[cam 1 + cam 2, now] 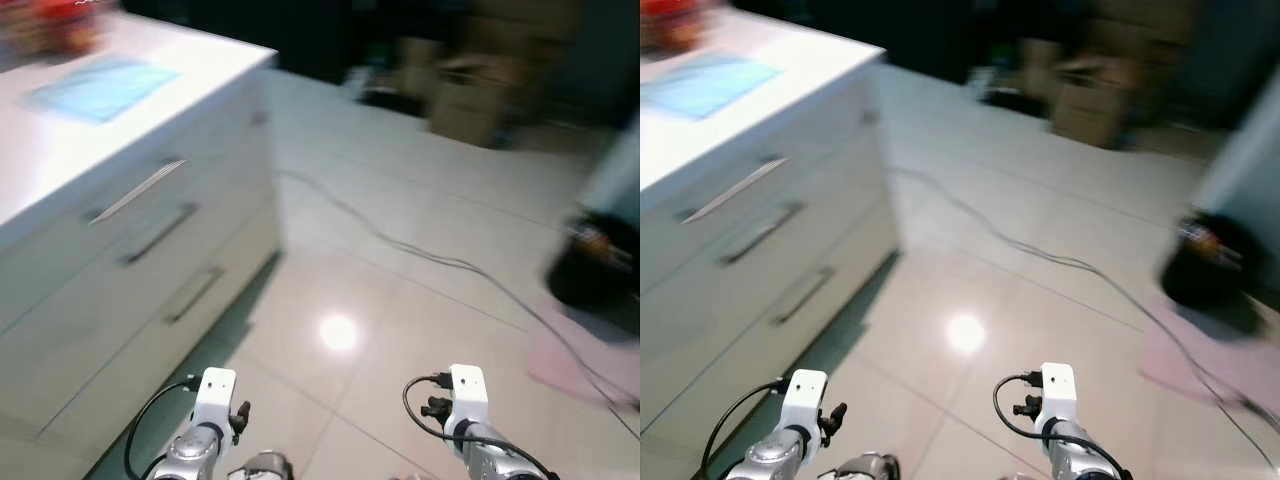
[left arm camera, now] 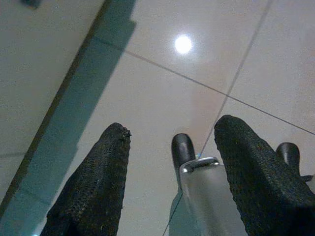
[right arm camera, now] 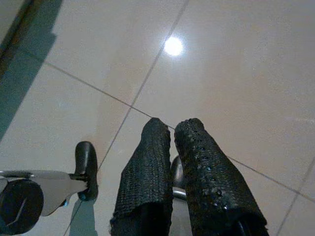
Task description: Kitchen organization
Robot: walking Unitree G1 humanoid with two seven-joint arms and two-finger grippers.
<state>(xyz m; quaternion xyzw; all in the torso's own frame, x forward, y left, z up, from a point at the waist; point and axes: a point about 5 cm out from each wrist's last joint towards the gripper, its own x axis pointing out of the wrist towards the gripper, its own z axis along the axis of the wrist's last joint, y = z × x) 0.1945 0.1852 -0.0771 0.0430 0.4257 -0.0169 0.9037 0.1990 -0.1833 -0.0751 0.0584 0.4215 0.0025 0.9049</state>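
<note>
At the bottom edge of the head views, both silver arms hang low over the glossy pale tiled floor (image 1: 400,300). Seen from its wrist camera, the left gripper (image 2: 170,142) has its two black textured fingers spread wide apart with nothing between them; part of the robot's own silver body shows beyond them. Seen from its wrist camera, the right gripper (image 3: 170,130) has its fingers pressed together, holding nothing. A round glare spot lies on the tiles just ahead of the arms.

Along the left side of the frame stands a white kitchen counter unit (image 1: 60,170) with three stacked drawers, each carrying a long horizontal bar handle (image 1: 135,192). On its top, toward the upper left, lies a flat light-blue cloth or mat (image 1: 100,86), and a blurred red-orange object (image 1: 50,25) sits at the corner; its identity cannot be determined.

A thin dark cable (image 1: 440,262) runs across the floor from mid-frame to the lower right. At the right edge sits a dark rounded object (image 1: 595,265), blurred. At the upper centre, brown cardboard boxes (image 1: 470,95) stand against a dark background.
</note>
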